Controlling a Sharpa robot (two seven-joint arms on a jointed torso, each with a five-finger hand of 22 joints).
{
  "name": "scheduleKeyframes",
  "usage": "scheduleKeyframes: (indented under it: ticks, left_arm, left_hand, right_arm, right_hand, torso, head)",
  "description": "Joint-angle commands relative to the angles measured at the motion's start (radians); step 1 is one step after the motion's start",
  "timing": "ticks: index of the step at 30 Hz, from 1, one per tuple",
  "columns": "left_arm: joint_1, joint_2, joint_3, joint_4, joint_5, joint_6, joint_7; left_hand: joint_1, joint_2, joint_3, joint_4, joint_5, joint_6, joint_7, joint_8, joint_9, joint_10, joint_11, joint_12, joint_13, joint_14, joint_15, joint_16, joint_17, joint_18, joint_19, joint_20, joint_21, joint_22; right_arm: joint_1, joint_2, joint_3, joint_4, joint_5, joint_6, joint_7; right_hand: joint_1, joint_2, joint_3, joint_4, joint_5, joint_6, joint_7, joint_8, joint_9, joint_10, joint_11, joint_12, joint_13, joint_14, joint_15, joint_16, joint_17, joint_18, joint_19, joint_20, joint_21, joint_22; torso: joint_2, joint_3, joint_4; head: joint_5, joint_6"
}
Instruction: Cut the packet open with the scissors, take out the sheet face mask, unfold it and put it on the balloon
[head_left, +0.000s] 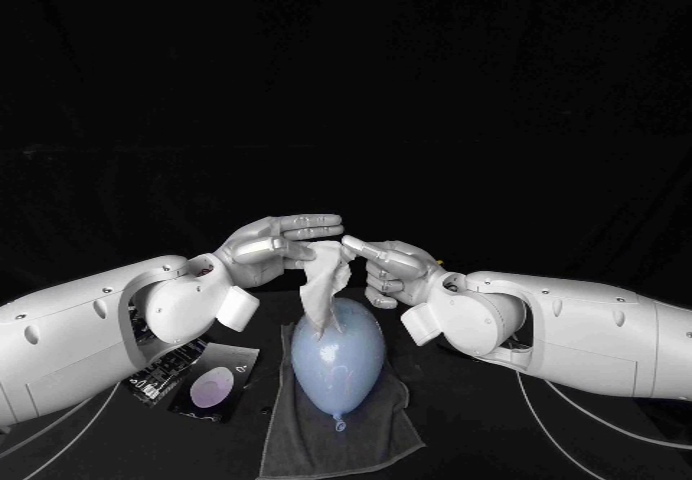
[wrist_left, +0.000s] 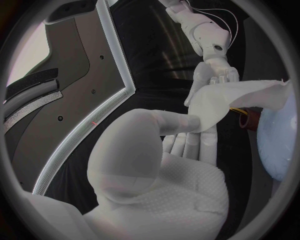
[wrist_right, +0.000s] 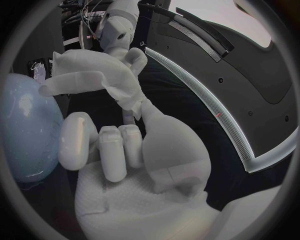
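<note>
Two hands meet above the middle of the table (head_left: 577, 445), and the sheet face mask (head_left: 325, 285) hangs between them. The left hand (head_left: 274, 245) reaches in with its fingers laid out flat over the mask's upper edge; the left wrist view shows its thumb pressing the cloth against those fingers. The right hand (head_left: 387, 265) pinches the same upper edge from the other side, its remaining fingers curled in toward the palm. The mask is crumpled and only partly opened, a narrow white bunch trailing straight down until its lower end touches the top of the balloon (head_left: 339, 355).

That balloon, pale blue, lies on its side on a dark grey towel (head_left: 303, 440), with its knot pointing toward the robot. It sits directly under both hands, between the two forearms.

On the left hand's side, just beside the towel and under the left forearm, the black packet (head_left: 202, 380) lies flat on the table, an oval picture on its face. The forearm hides part of it. In the left wrist view a small red thing (wrist_left: 250, 120) shows close to the balloon, below the mask; what it is cannot be told.
</note>
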Motion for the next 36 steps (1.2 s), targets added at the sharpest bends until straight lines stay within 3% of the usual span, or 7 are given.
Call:
scheduleKeyframes:
  ticks: [1,9,12,17,26,31,36]
  left_arm:
    - [0.000,0.000,0.001,0.003,-0.004,0.007,0.003]
    - [0.000,-0.003,0.001,0.005,-0.018,0.011,0.000]
    - [0.000,-0.004,0.001,0.005,-0.030,0.012,0.000]
    - [0.000,-0.008,0.000,0.007,-0.079,0.007,0.010]
    - [-0.002,-0.010,0.000,0.015,-0.170,-0.023,0.046]
    - [-0.003,-0.009,0.000,0.020,-0.221,-0.042,0.056]
    - [-0.004,-0.007,0.000,0.022,-0.251,-0.077,0.075]
  left_hand:
    - [0.006,-0.001,0.000,-0.003,-0.001,-0.006,0.001,0.000,-0.001,-0.006,0.001,-0.005,-0.001,0.007,-0.002,-0.006,0.000,0.015,0.008,-0.001,0.004,-0.001]
    - [0.006,-0.001,-0.001,-0.004,-0.001,-0.005,0.000,0.000,-0.001,-0.009,0.001,-0.005,-0.001,0.008,-0.002,-0.006,0.000,0.015,0.009,-0.001,0.005,-0.001]
    - [0.007,-0.002,-0.001,-0.004,-0.001,-0.005,-0.001,0.000,0.000,-0.012,0.000,-0.006,-0.001,0.007,-0.002,-0.009,-0.001,0.015,0.010,-0.001,0.005,-0.002]
    - [0.010,-0.005,-0.002,-0.007,-0.001,0.001,-0.002,0.003,0.002,-0.014,-0.001,-0.005,-0.001,0.001,-0.002,-0.020,-0.003,0.015,0.018,-0.003,0.011,-0.001]
    - [0.004,-0.048,-0.130,-0.007,-0.004,0.003,-0.002,0.004,0.004,-0.050,-0.001,-0.008,-0.003,-0.074,0.034,-0.072,-0.024,-0.014,-0.129,0.001,0.032,0.021]
    - [0.042,-0.027,-0.325,0.000,0.000,-0.002,-0.008,-0.003,0.000,-0.067,-0.008,-0.007,-0.003,-0.135,0.076,-0.099,-0.048,-0.058,-0.302,0.008,0.057,0.047]
    - [0.040,-0.031,-0.405,0.006,-0.001,0.002,-0.009,-0.006,-0.002,-0.065,-0.008,-0.007,-0.003,-0.162,0.090,-0.098,-0.056,-0.070,-0.338,0.016,0.056,0.045]
  right_arm:
    - [0.000,0.001,0.002,-0.003,-0.005,-0.027,0.027]
    - [0.000,0.002,0.005,-0.008,-0.009,-0.066,0.035]
    - [0.001,0.002,0.007,-0.008,-0.016,-0.083,0.034]
    - [0.003,0.000,0.008,-0.006,-0.032,-0.108,0.029]
    - [0.015,-0.007,0.010,0.002,-0.082,-0.136,0.006]
    - [0.028,-0.010,0.010,0.007,-0.108,-0.148,-0.007]
    - [0.038,-0.012,0.011,0.009,-0.138,-0.150,-0.029]
  right_hand:
    - [0.029,0.011,0.015,-0.019,-0.004,0.003,-0.002,-0.007,-0.002,0.056,-0.010,0.003,0.203,0.104,-0.007,0.003,0.263,-0.002,0.000,-0.010,0.005,0.173]
    - [0.100,0.026,0.201,-0.165,0.003,0.015,0.002,-0.006,-0.002,0.063,-0.009,0.011,0.211,0.104,-0.008,0.003,0.263,-0.004,0.006,-0.012,0.020,0.177]
    - [0.034,0.005,0.386,-0.258,0.046,0.040,0.005,0.010,0.008,0.073,-0.009,0.024,0.222,0.104,-0.004,0.003,0.263,-0.005,0.008,-0.010,0.029,0.179]
    - [-0.054,-0.022,0.526,-0.299,0.044,0.053,-0.001,0.030,0.029,0.079,-0.014,0.031,0.229,0.104,-0.012,0.003,0.263,-0.007,0.010,-0.013,0.037,0.180]
    - [-0.079,-0.032,0.563,-0.307,0.025,0.062,-0.008,0.043,0.043,0.083,-0.017,0.036,0.233,0.104,-0.014,0.003,0.263,-0.006,0.009,-0.017,0.037,0.180]
    - [-0.084,-0.033,0.570,-0.309,0.018,0.064,-0.010,0.047,0.046,0.083,-0.019,0.037,0.234,0.104,-0.016,0.003,0.263,-0.006,0.009,-0.018,0.038,0.180]
    - [-0.088,-0.036,0.574,-0.310,0.012,0.066,-0.011,0.050,0.049,0.083,-0.020,0.036,0.233,0.104,-0.016,0.003,0.263,-0.006,0.009,-0.018,0.037,0.180]
  torso:
    - [0.000,-0.0006,0.0002]
    - [-0.001,-0.0007,-0.0001]
    - [-0.001,-0.0008,-0.0001]
    - [-0.001,-0.0010,0.0002]
    - [-0.001,-0.0008,0.0001]
    - [0.000,-0.0008,0.0009]
    - [0.000,-0.0007,-0.0003]
  head:
    - [0.000,0.000]
    - [-0.001,0.001]
    - [-0.001,0.002]
    - [0.000,0.002]
    - [0.004,0.008]
    - [0.003,0.010]
    - [0.004,0.009]
